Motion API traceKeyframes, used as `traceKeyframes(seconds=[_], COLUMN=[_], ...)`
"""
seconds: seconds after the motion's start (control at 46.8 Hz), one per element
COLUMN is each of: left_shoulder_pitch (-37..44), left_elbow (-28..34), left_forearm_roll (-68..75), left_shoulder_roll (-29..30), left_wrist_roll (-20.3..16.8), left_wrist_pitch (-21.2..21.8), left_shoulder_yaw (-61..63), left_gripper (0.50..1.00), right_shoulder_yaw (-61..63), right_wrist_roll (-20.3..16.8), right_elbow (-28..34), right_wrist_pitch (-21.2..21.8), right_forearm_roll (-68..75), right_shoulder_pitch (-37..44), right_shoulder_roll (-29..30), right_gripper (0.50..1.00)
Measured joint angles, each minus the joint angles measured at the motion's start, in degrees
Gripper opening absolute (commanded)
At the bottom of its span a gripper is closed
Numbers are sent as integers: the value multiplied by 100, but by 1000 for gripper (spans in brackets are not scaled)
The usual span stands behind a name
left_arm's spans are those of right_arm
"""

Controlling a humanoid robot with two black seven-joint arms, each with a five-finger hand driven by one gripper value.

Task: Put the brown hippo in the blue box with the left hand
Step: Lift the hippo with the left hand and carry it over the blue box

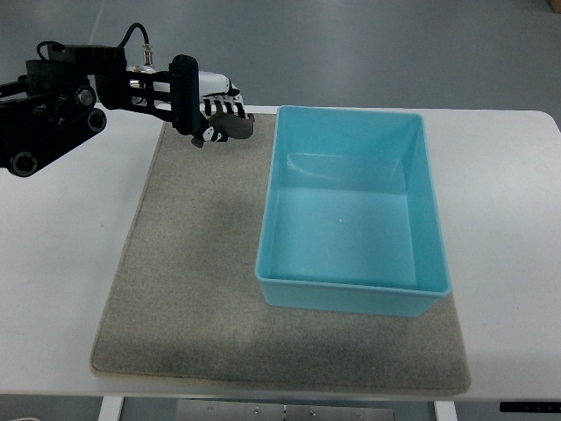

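- Your left hand (215, 110) comes in from the left edge and sits at the far left corner of the grey mat (193, 263), just beside the far left corner of the blue box (351, 298).
- State of that hand: fingers curled around a small brown-grey object at about the fingertips. I judge this to be the brown hippo (235, 128); only part of its rounded body shows below and beside the fingers, so its shape cannot be confirmed.
- Whether the hippo is lifted clear of the mat or touches it cannot be told from this view.
- Step in hand, as I judge it: the grasp is made and the carry to the box is under way or about to begin. The box interior shows nothing inside, so the placing is not yet done.
- Next move calls for travel to your right, over the near wall of the box, with enough height to clear its rim, then opening of the fingers above the floor of the box.
- Count: one blue box, one mat, one white table (61, 263), one hippo, one hand visible.
- The right hand does not appear in the view.
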Motion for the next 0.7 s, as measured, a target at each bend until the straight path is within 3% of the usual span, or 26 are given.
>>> traceKeyframes(seconds=[0.256, 0.705], left_shoulder_pitch=[-301, -310], left_elbow=[-168, -324], left_forearm_roll=[9, 10], left_shoulder_roll=[-96, -859], left_wrist_roll=[-80, -92], left_wrist_pitch=[18, 239], left_shoulder_yaw=[-220, -266], left_gripper=[585, 608], right_shoulder_yaw=[0, 0], right_wrist_roll=[0, 0], right_elbow=[-1, 0], right_wrist_pitch=[0, 0], right_forearm_roll=[0, 0], right_shoulder_pitch=[0, -1], right_shoulder_roll=[0, 0], right_gripper=[936, 936])
